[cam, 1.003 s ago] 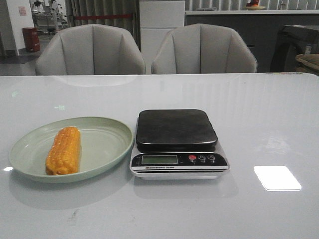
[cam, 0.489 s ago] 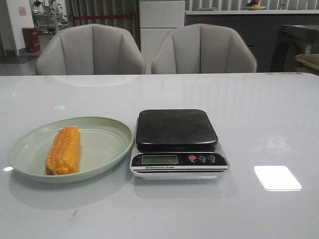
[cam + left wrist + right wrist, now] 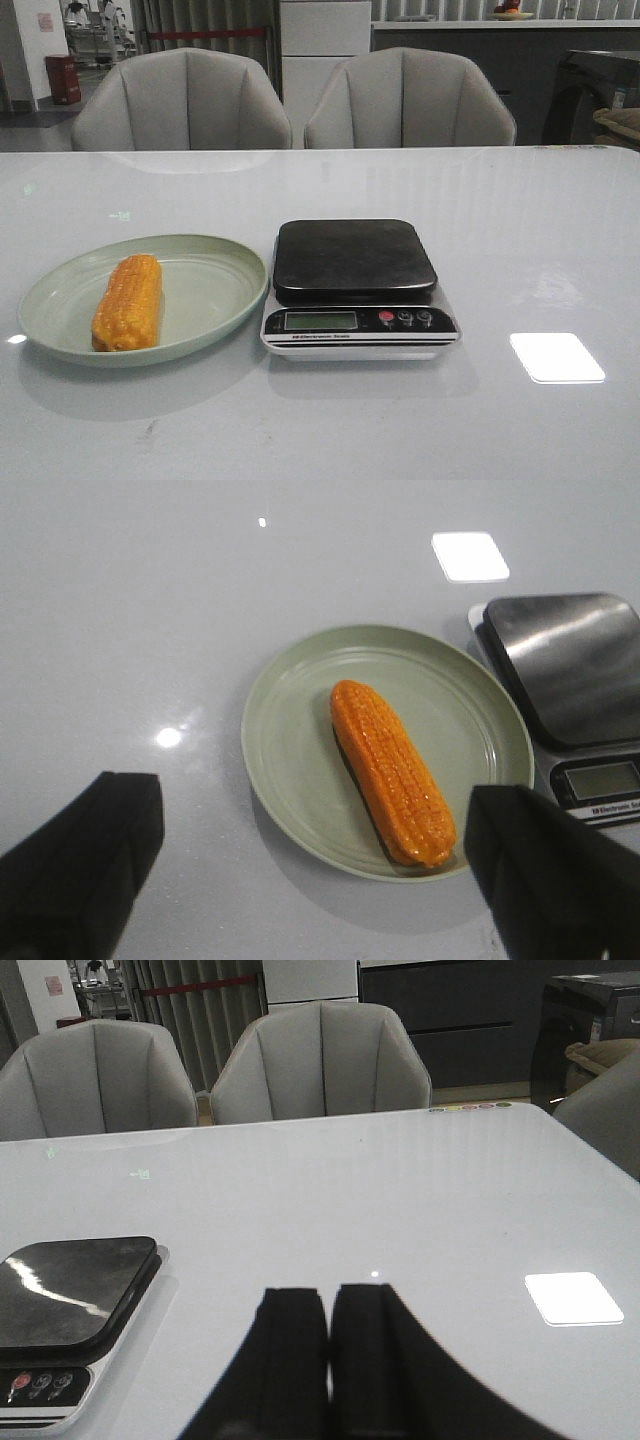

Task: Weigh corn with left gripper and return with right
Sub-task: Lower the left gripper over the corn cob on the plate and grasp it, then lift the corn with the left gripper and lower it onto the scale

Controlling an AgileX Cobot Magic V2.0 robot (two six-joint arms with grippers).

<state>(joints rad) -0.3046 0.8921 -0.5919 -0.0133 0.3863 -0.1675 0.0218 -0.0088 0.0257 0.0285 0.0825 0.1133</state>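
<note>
- Nothing has moved on the table since the earlier front frames; corn, plate and scale sit where they were.
- Corn [image 3: 128,301] lies flat in the pale green plate [image 3: 205,300], left of the scale [image 3: 356,288], long axis running away from the robot.
- Plate rim just beside the scale's left edge; contact can't be told.
- Scale platform bare and dark, display and three buttons on the near side.
- Left gripper [image 3: 320,865] spread wide, holding nothing, above the plate's near side, its fingers [image 3: 85,865] apart either side of the corn.
- Right gripper [image 3: 329,1360] partly open, flat fingers close together, empty, over the white table [image 3: 400,1200] right of the scale.
- Neither arm shows in the front view.
</note>
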